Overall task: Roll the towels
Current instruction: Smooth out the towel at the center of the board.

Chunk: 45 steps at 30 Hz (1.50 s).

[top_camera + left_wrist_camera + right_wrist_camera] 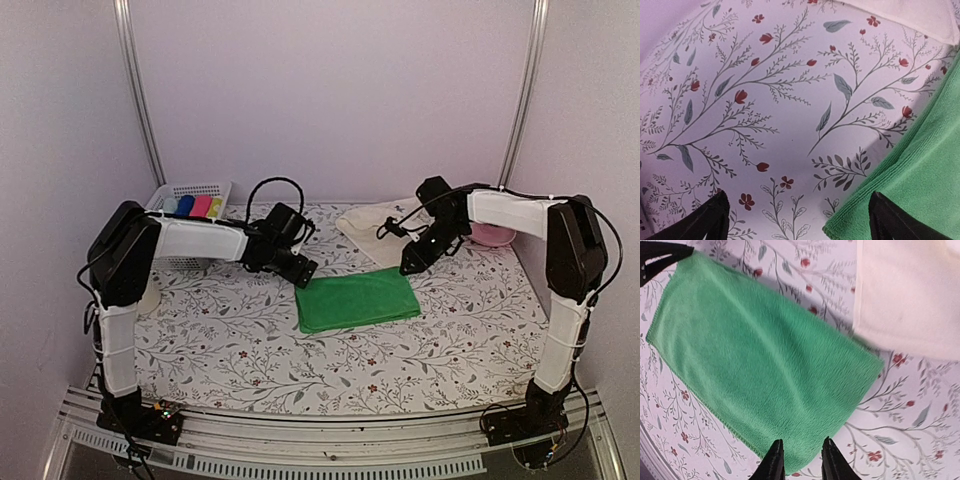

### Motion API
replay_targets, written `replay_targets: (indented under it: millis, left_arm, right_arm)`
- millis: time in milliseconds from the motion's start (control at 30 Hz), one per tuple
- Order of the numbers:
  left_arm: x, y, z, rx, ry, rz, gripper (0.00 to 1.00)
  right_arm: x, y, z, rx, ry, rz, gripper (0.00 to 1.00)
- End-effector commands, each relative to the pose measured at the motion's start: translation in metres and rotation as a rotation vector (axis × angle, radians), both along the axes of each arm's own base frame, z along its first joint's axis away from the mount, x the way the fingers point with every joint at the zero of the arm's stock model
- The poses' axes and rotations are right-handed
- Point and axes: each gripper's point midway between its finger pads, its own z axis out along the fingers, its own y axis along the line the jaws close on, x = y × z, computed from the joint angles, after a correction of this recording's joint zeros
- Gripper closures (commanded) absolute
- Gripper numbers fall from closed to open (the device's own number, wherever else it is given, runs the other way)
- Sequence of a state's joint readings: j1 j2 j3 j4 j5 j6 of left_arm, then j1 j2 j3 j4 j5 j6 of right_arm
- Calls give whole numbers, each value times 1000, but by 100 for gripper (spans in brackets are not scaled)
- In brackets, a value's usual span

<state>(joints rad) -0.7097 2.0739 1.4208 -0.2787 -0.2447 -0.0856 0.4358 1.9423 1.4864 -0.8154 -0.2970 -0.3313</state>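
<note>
The green towel (357,300) lies flat in the middle of the table. The cream-white towel (375,222) lies spread behind it, close to its far edge. My left gripper (300,270) hovers at the green towel's far left corner, jaws wide open; in the left wrist view the left gripper (797,227) holds nothing, and the right one of its fingers (892,220) is over the green towel (920,170). My right gripper (410,265) is at the far right corner. In the right wrist view the right gripper (802,460) stands narrowly open above the green towel (760,360), gripping nothing.
A white basket (190,192) with blue, pink and yellow rolls stands at the back left. A pink dish (492,235) sits at the back right, behind the right arm. The cream-white towel (910,295) shows beside the green one in the right wrist view.
</note>
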Motion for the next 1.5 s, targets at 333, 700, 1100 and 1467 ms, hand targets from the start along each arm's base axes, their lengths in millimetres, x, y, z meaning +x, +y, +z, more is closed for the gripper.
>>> replay_targets:
  millis: [333,700,1100,1467]
  left_arm:
    - [-59,-43,33,-87,-23,-128,31]
    - [-86,-40,-7,-53,71,-156,34]
    - [-90,-33,-23,-25,92,-140,26]
    - [-93,-38,-22,-30,89,-150,24]
  right_arm:
    - [49,21,-8,45,-20,-77,93]
    - [77,-24,-59,-69,-9,-257,97]
    - [83,-15,-13,24,-103,-236,95]
    - [57,41,5,127,-108,-84,92]
